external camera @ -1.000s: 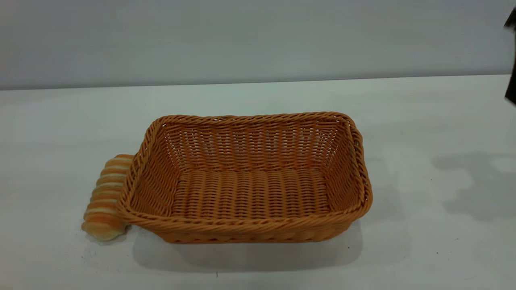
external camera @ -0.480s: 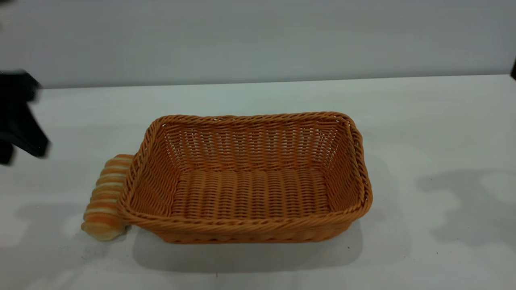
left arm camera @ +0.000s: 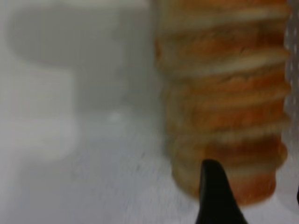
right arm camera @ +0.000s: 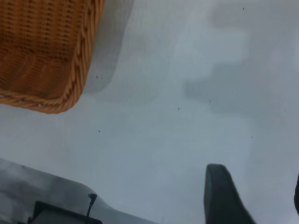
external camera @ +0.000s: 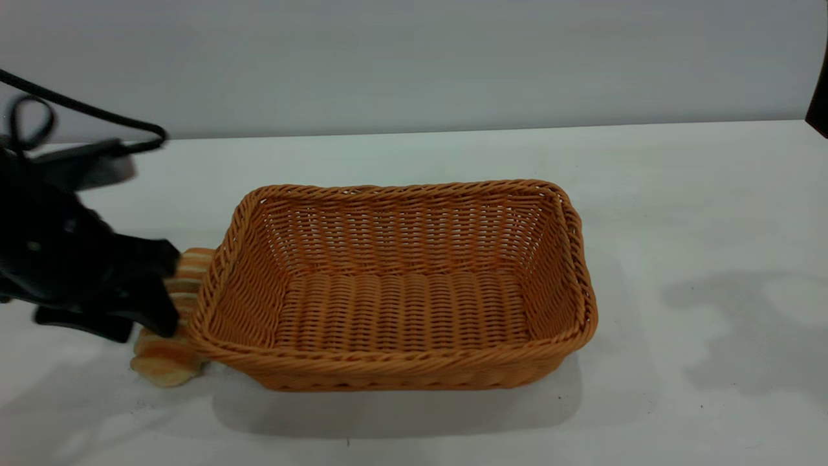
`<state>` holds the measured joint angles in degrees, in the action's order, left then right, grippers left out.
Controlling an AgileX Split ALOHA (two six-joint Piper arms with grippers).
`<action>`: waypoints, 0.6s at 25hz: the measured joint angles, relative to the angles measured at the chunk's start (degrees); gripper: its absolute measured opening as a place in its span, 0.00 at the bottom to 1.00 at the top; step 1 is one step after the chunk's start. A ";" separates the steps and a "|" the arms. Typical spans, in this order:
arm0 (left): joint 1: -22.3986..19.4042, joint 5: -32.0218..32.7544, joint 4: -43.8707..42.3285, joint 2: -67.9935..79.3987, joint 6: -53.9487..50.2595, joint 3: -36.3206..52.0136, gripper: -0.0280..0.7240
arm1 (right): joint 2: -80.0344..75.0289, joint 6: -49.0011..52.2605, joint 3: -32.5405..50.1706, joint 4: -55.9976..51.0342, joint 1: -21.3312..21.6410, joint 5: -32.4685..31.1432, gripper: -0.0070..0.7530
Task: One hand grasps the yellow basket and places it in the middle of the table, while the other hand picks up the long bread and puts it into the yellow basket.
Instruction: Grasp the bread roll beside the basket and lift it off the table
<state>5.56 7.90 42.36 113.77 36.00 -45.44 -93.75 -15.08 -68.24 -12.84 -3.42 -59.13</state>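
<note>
The yellow basket [external camera: 394, 291] stands empty in the middle of the table [external camera: 679, 194]. The long bread [external camera: 165, 362] lies on the table against the basket's left end. My left gripper [external camera: 168, 291] is low over the bread, open, one finger on each side of it. In the left wrist view the bread [left arm camera: 224, 102] fills most of the picture's right half, and the left gripper [left arm camera: 256, 196] is open with one black fingertip [left arm camera: 215, 196] in front of the bread's end. My right gripper [right arm camera: 259, 196] is open and empty above bare table, apart from the basket's corner [right arm camera: 46, 51].
A dark part of the right arm [external camera: 818, 103] shows at the far right edge. A black cable [external camera: 84, 113] loops behind the left gripper. The table's edge and a dark object [right arm camera: 60, 212] show in the right wrist view.
My left gripper has come in from the left edge and down onto the bread. The basket and the bread have not moved. The right arm stays at the right edge.
</note>
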 joint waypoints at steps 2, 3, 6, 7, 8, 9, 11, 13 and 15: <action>1.13 -1.23 0.69 1.83 1.99 -0.77 0.66 | 0.00 0.05 0.00 0.00 0.00 0.00 0.56; 1.45 -1.56 0.84 2.62 2.41 -0.84 0.66 | 0.00 0.10 0.04 0.00 0.00 0.00 0.56; 1.57 -2.23 0.91 4.26 2.96 -0.94 0.66 | 0.00 0.18 0.04 0.00 0.00 0.00 0.56; 1.57 -2.24 0.62 4.66 3.09 -1.01 0.66 | 0.00 0.18 0.04 0.00 0.00 0.00 0.56; 1.57 -2.43 0.27 4.94 3.16 -1.16 0.66 | 0.00 0.18 0.04 0.00 0.00 0.00 0.56; 1.57 -2.49 0.17 5.26 3.21 -1.28 0.65 | 0.00 0.18 0.04 0.00 0.00 0.00 0.56; 1.57 -2.80 0.10 5.73 3.31 -1.28 0.64 | 0.00 0.21 0.04 0.00 0.00 0.00 0.56; 1.57 -3.20 0.10 6.17 3.41 -1.30 0.60 | 0.00 0.21 0.06 0.00 0.00 0.00 0.56; 1.57 -3.45 0.10 6.51 3.38 -1.34 0.53 | 0.00 0.21 0.11 0.00 0.00 0.00 0.56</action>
<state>7.13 4.45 42.45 120.28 39.38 -46.78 -93.75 -14.86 -68.13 -12.84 -3.42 -59.13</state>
